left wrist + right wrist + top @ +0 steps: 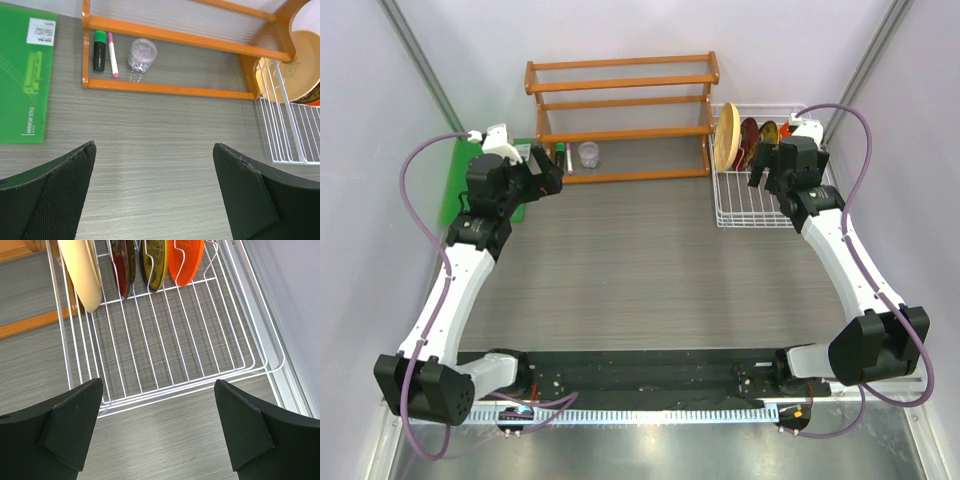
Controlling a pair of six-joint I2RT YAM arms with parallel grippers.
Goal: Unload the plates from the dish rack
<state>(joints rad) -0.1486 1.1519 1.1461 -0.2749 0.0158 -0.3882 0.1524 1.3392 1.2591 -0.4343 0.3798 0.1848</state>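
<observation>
The white wire dish rack (pixel 740 222) stands at the back right. Four plates stand upright in its far slots: pale tan (pixel 727 137), dark red (pixel 749 140), dark-rimmed with yellow centre (pixel 769 133), small orange (pixel 785 130). My right gripper (pixel 770 183) is open and empty above the rack's near end. Its wrist view shows the rack (pixel 170 390) and the tan (pixel 82 275), red (pixel 123 265), yellow-centred (pixel 156 262) and orange (pixel 186 260) plates ahead of the gripper (pixel 158 385). My left gripper (pixel 550 170) is open and empty over the table (pixel 155 146).
An orange-brown wooden shelf (pixel 620 115) stands at the back, left of the rack. Under it are a clear cup (pixel 141 54) and two markers (pixel 100 50). A green mat (pixel 22 75) lies at the far left. The rack's left edge (pixel 278 100) and tan plate (pixel 295 65) show in the left wrist view.
</observation>
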